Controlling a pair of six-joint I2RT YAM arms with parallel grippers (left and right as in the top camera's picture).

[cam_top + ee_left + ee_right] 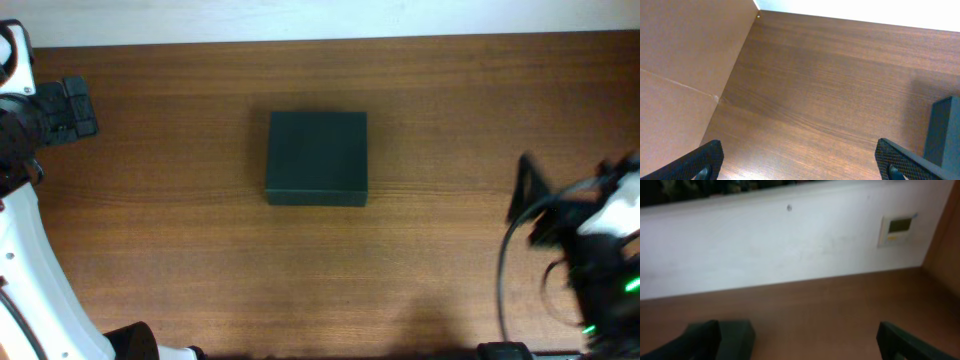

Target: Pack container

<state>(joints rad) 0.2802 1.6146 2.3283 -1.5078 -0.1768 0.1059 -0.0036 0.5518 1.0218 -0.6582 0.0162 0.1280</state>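
Observation:
The container (pixel 317 157) is a matte dark-green rectangular box. It sits shut, lid flat, in the middle of the wooden table. My left gripper (pixel 75 108) is at the far left edge, well away from it, open and empty. In the left wrist view the fingers (pixel 800 160) are spread wide over bare wood and a corner of the container (pixel 945 130) shows at the right edge. My right gripper (pixel 525 190) is at the right, apart from the container, open and empty. In the blurred right wrist view (pixel 797 340) the container (pixel 737 339) shows just beside the left finger.
A white wall runs along the table's far edge, with a small wall panel (pixel 897 229) on it. A brown side panel (pixel 685 60) stands at the table's left end. A black cable (pixel 508 270) loops by the right arm.

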